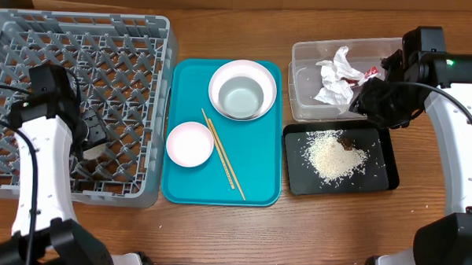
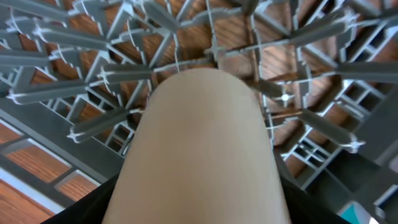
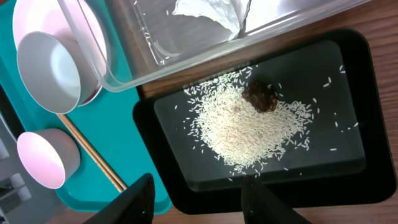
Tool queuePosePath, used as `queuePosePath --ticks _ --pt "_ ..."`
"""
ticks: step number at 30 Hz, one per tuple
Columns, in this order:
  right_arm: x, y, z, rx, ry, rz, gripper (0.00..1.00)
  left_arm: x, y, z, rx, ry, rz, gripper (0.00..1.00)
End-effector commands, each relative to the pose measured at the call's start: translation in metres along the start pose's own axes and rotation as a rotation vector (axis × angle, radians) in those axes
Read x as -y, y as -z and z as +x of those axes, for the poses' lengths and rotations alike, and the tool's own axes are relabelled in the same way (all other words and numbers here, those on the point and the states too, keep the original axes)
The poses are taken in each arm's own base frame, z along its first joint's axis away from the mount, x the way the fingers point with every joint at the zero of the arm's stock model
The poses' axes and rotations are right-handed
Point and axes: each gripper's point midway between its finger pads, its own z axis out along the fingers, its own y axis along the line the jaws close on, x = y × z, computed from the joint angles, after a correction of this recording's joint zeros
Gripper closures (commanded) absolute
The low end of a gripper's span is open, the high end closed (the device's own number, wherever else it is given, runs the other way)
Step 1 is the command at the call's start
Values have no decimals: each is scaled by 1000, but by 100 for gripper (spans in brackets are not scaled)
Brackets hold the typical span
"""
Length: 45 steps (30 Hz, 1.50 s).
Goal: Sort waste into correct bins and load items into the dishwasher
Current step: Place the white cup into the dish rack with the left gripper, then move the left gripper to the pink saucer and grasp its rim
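Note:
My left gripper (image 1: 90, 139) is low inside the grey dish rack (image 1: 105, 41), opening around the small white cup (image 2: 202, 149), which fills the left wrist view above the rack lattice (image 2: 93, 81). My right gripper (image 3: 199, 202) is open and empty, above the far edge of the black tray (image 3: 348, 62); in the overhead view it (image 1: 376, 102) hangs by the clear tub (image 1: 301, 80). Rice (image 1: 333, 155) with a brown bit (image 3: 260, 96) lies in the black tray. The napkin (image 1: 336, 77) and red wrapper (image 1: 371, 72) lie in the tub.
The teal tray (image 1: 258, 180) between the rack and the bins holds the grey bowl (image 1: 241, 97) sitting on the white plate (image 1: 214, 88), the pink bowl (image 1: 190, 143) and two chopsticks (image 1: 223, 152). Bare wooden table runs along the front.

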Motion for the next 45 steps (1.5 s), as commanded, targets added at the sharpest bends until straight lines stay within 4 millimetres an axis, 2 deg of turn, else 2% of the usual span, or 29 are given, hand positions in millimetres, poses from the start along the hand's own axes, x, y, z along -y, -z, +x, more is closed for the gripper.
queuePosePath --ticks 1,4,9,13,20,23,26,28,31,33,36,39,42,45 --pt "-3 14 0 41 19 -5 53 -2 -13 0 -42 20 -24 32" --pt "-3 14 1 40 19 -5 53 -2 -19 2 -59 17 -27 27" --pt "-3 14 1 39 18 -5 53 -2 -20 1 -60 17 -30 25" --pt "-2 14 1 37 18 -4 53 -2 -20 1 -59 16 -28 0" --pt "-2 14 2 33 17 -3 53 8 -12 -2 -47 25 35 0" --pt "-2 14 2 33 16 -3 53 13 0 -9 -18 26 70 0" --pt "-2 13 2 33 17 -3 53 23 21 -15 31 19 149 0" --pt "-2 13 2 35 17 -3 52 39 39 -18 71 -9 252 0" --pt "-3 14 0 40 19 -5 52 76 74 -18 151 -109 457 0" --pt "-3 14 0 41 19 -5 46 100 96 -14 199 -189 559 0" --pt "-3 13 0 40 19 -5 45 128 114 -2 240 -304 598 0" --pt "-3 14 1 40 19 -5 44 161 117 17 228 -426 602 0" --pt "-3 13 1 40 18 -5 44 190 112 40 208 -547 561 0" --pt "-2 13 1 37 17 -4 30 215 104 60 176 -650 532 0"
